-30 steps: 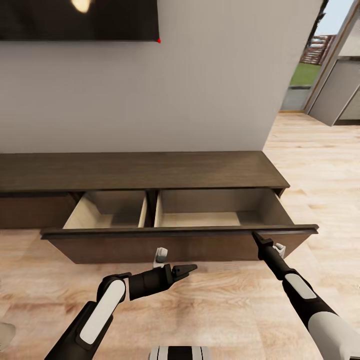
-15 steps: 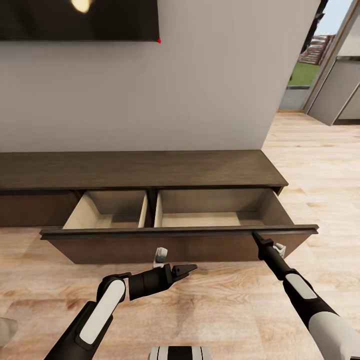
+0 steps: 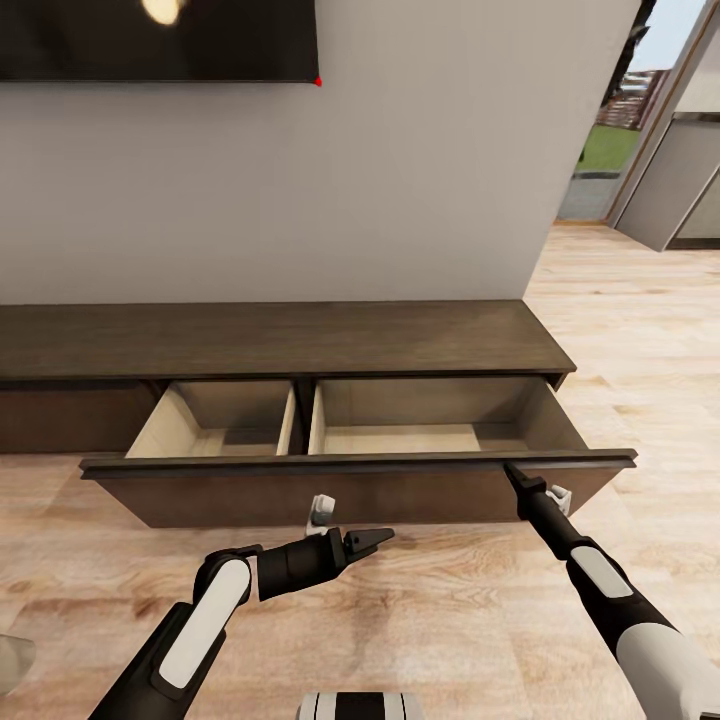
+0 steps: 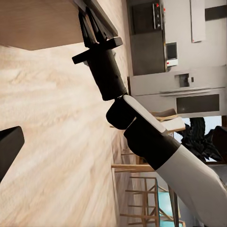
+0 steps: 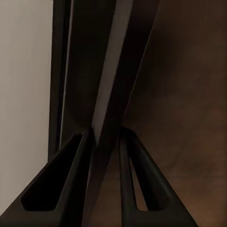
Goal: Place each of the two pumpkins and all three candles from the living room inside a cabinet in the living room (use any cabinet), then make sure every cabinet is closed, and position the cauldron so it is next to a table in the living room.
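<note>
Overhead, a dark screen (image 3: 160, 40) hangs above the cabinet (image 3: 300, 340).

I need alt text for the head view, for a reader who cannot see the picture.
A long dark brown cabinet against a pale wall has its wide drawer pulled open, both pale compartments empty. The right gripper grips the drawer front's top edge; the left gripper hovers over the wooden floor.
</note>
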Robot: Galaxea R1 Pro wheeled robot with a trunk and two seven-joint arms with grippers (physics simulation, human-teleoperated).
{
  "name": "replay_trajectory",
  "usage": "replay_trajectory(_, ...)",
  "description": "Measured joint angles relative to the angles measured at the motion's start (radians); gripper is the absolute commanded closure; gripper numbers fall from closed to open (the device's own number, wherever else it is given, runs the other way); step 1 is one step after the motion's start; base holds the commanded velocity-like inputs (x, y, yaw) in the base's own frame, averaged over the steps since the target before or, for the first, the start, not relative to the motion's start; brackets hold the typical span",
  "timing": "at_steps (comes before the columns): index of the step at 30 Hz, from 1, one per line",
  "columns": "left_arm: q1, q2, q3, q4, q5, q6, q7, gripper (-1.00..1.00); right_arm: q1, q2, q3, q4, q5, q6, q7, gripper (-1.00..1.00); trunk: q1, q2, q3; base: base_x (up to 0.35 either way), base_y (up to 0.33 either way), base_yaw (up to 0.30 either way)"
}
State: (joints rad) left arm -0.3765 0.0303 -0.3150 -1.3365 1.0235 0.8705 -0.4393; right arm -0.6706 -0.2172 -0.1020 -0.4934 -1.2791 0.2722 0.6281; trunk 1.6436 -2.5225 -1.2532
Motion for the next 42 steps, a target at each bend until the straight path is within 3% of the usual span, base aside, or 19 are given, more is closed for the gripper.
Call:
replay_trajectory(5,0.000,0.000,0.000,0.000,0.000,0.000,0.000,-1.00,0.000,0.000,0.000,-0.001,0.000,0.001,-0.003,1.00,0.000,0.000,0.000,0.000,0.000,0.000)
replay_trajectory(6,0.000,0.000,0.000,0.000,0.000,0.001,0.000,-1.00,0.000,0.000,-0.001,-0.002,0.000,0.001,-0.003,-1.00,0.000,0.000,0.000,0.000,0.000,0.000)
replay_trajectory(7,0.000,0.000,0.000,0.000,0.000,0.001,0.000,-1.00,0.000,0.001,0.028,0.007,0.006,0.001,-0.004,-1.00,0.000,0.000,0.000,0.000,0.000,0.000)
replay_trajectory(9,0.000,0.000,0.000,0.000,0.000,0.001,0.000,-1.00,0.001,0.001,0.034,0.042,0.018,-0.002,-0.010,-1.00,0.000,0.000,0.000,0.000,0.000,0.000)
replay_trajectory(16,0.000,0.000,0.000,0.000,0.000,0.001,0.000,-1.00,0.001,0.001,0.035,0.043,0.020,-0.002,-0.014,-1.00,0.000,0.000,0.000,-0.047,0.000,0.000)
replay_trajectory(34,0.000,0.007,0.004,0.001,-0.001,0.001,0.003,-1.00,0.001,-0.001,0.037,0.038,0.022,-0.004,0.007,-1.00,-0.001,0.001,0.008,-0.224,0.000,0.000)
replay_trajectory(39,0.000,0.009,0.079,0.034,-0.005,-0.003,0.009,-1.00,0.001,-0.001,0.037,0.036,0.023,-0.009,0.015,-1.00,-0.003,0.002,0.027,-0.006,0.000,0.000)
replay_trajectory(40,0.000,0.010,0.113,0.058,-0.007,-0.003,0.011,-1.00,0.002,-0.001,0.038,0.035,0.024,-0.036,0.015,-1.00,-0.003,0.002,0.031,0.000,0.000,0.000)
replay_trajectory(42,0.000,0.010,0.133,0.070,-0.007,-0.003,0.020,-1.00,0.002,-0.001,0.038,0.035,0.025,-0.066,0.015,-1.00,-0.004,0.002,0.038,0.000,0.000,0.000)
